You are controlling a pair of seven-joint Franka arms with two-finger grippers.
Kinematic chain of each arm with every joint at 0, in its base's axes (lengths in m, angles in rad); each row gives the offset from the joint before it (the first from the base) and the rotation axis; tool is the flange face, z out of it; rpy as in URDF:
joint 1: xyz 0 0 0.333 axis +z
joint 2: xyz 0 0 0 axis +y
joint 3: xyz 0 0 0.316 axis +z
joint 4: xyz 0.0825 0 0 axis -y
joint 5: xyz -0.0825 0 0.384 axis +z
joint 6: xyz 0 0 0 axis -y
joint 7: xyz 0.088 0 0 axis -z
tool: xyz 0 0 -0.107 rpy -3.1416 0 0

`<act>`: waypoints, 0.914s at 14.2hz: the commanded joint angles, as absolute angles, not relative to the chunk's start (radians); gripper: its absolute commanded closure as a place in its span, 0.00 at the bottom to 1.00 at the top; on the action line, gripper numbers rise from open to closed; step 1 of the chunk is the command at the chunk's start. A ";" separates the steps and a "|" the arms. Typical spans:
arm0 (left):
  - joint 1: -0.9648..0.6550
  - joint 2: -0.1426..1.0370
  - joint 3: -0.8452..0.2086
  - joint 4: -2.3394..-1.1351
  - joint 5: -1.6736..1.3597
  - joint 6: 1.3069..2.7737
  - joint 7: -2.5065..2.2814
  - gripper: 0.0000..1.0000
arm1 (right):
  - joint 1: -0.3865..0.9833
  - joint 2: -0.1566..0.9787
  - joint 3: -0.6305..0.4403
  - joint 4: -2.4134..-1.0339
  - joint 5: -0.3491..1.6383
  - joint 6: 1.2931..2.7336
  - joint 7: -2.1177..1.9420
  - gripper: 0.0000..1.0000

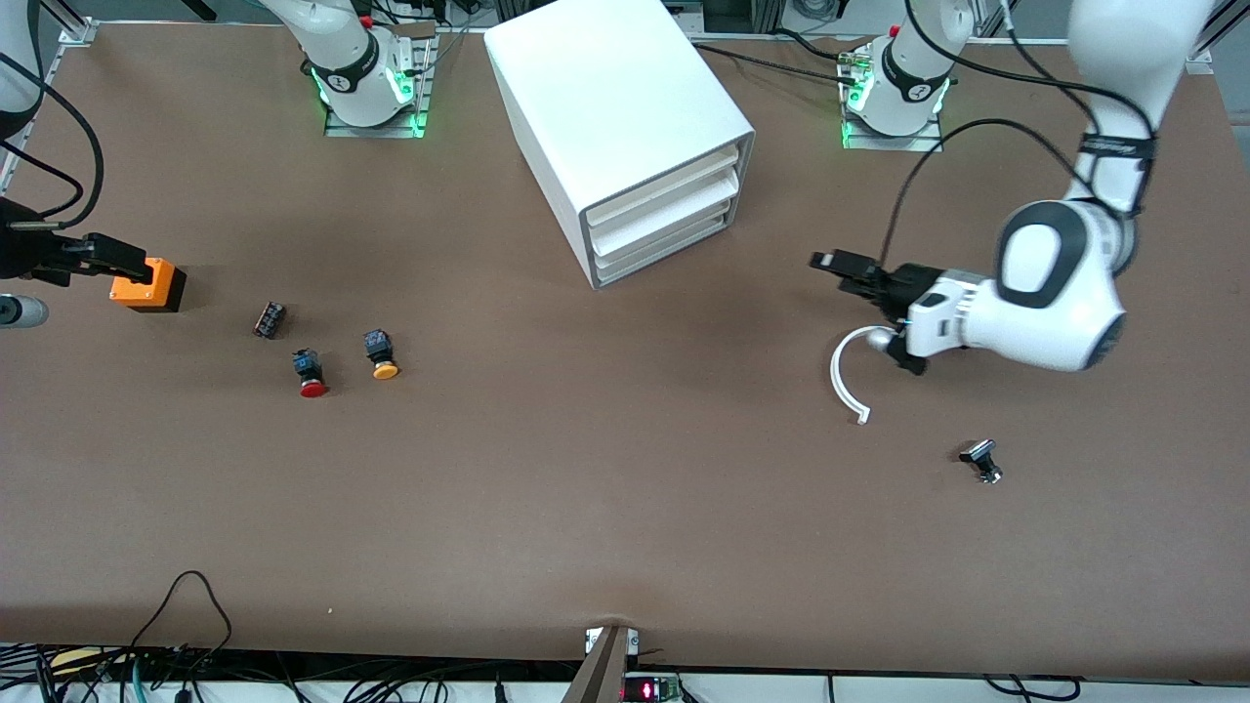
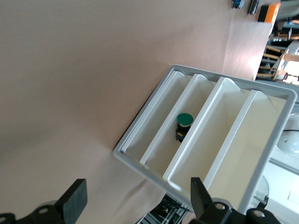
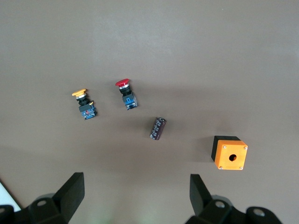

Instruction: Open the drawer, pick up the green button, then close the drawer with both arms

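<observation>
red button [image 1: 312, 375], orange button [image 1: 382, 355], orange box [image 1: 149, 285]

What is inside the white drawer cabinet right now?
The left wrist view looks into the cabinet: a green button sits in one drawer. The other tiers show only bare walls; their inner ends are hidden. From the front view, nothing inside shows.

1. The right hand [image 1: 93, 256] enters the front view at its edge; most of its arm is cut off.
2. In both wrist views only the fingertips [image 2: 74, 199] [image 3: 70, 196] show, at the frame's edge.
3. The button [image 2: 184, 125] shows only in the left wrist view; from the front, the cabinet [image 1: 625, 127] hides it.
4. The small black part [image 1: 982, 460] on the desk [image 1: 625, 508] is too small to tell what it is.
</observation>
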State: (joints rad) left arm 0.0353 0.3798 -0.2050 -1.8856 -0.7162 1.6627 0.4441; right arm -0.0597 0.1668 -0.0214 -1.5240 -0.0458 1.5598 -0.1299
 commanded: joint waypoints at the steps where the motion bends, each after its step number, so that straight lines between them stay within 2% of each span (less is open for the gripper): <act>1: 0.029 0.412 -0.274 -1.902 -0.781 1.709 0.480 0.03 | -0.052 0.175 -0.020 -1.517 -0.049 1.560 -0.135 0.00; 5: 0.028 0.517 -0.287 -1.904 -0.822 1.709 0.676 0.08 | -0.052 0.176 -0.020 -1.519 -0.049 1.559 -0.133 0.00; 11: 0.006 0.647 -0.285 -1.907 -0.946 1.717 0.922 0.07 | -0.045 0.176 -0.020 -1.520 -0.048 1.557 -0.123 0.00; 13: 0.005 0.658 -0.287 -1.937 -0.959 1.755 0.943 0.08 | -0.046 0.178 -0.020 -1.520 -0.048 1.557 -0.124 0.00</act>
